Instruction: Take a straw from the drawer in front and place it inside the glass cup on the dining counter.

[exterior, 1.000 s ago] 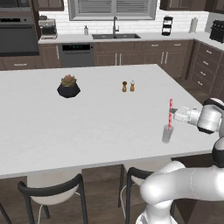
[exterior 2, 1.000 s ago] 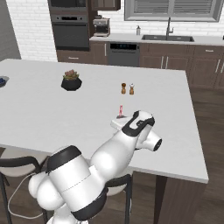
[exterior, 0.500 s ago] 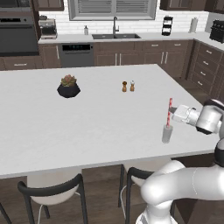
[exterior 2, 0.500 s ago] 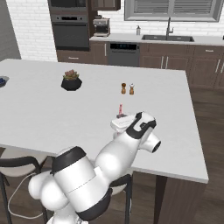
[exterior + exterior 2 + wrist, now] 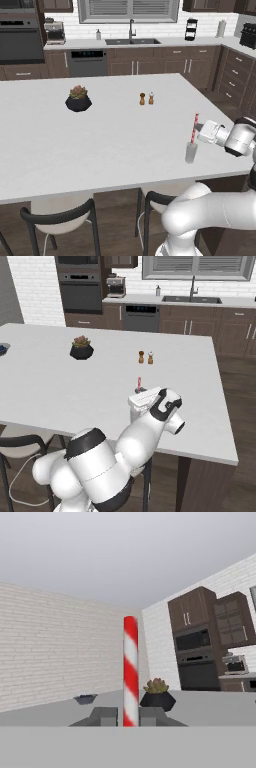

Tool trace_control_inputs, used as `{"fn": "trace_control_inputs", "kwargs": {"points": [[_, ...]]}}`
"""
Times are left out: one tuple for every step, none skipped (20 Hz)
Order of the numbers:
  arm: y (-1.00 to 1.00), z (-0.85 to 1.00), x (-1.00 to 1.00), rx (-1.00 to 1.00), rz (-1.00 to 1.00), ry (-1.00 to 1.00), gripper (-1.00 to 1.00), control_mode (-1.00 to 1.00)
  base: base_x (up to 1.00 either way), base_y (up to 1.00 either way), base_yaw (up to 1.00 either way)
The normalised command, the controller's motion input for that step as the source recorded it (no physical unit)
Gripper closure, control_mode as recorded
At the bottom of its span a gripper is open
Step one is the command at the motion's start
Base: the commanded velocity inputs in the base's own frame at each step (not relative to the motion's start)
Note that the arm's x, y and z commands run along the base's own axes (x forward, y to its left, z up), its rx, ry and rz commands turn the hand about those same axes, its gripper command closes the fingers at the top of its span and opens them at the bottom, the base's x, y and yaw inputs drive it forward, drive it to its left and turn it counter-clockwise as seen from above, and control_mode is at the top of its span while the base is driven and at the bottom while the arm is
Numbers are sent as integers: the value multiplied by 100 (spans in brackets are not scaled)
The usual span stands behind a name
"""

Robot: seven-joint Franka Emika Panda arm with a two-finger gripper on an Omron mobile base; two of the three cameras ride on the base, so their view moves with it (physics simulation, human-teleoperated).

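Observation:
My gripper (image 5: 200,132) is shut on the red and white striped straw (image 5: 194,128) and holds it nearly upright. The straw's lower end meets the top of the small glass cup (image 5: 191,152), which stands near the right front edge of the white dining counter (image 5: 100,140). Whether the tip is inside the cup, I cannot tell. In the hand view the straw (image 5: 130,672) rises between the two fingertips (image 5: 105,716) of the gripper (image 5: 130,717). From the right base view the straw's top (image 5: 139,380) pokes up behind the white hand. The drawer is out of view.
A dark pot with a succulent (image 5: 78,99) and two small shakers (image 5: 146,98) stand further back on the counter. A dark bowl (image 5: 2,347) lies at its far left. Black-framed chairs (image 5: 60,220) are tucked under the near edge.
The hand with the straw has crept slightly right and toward the near edge. The arm's lower links have shifted a little in the right base view.

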Motion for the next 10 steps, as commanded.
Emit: {"fn": "trace_control_inputs", "kwargs": {"points": [[-15, -14, -4, 0, 0, 0, 100, -100, 0, 0, 0], [-14, -15, -6, 0, 0, 0, 100, -100, 0, 0, 0], [-14, -17, -8, 0, 0, 0, 100, -100, 0, 0, 0], [-14, -17, -10, 0, 0, 0, 100, -100, 0, 0, 0], [-12, -20, -9, 0, 0, 0, 100, -100, 0, 0, 0], [-10, -24, -11, 0, 0, 0, 100, -100, 0, 0, 0], [-9, -23, -11, 0, -1, 0, 100, -100, 0, 0, 0], [-4, -25, -11, 0, -1, 0, 100, -100, 0, 0, 0], [0, -24, -15, 0, -1, 0, 100, -100, 0, 0, 0], [0, -25, -22, 0, 0, 0, 100, -100, 0, 0, 0]]}}
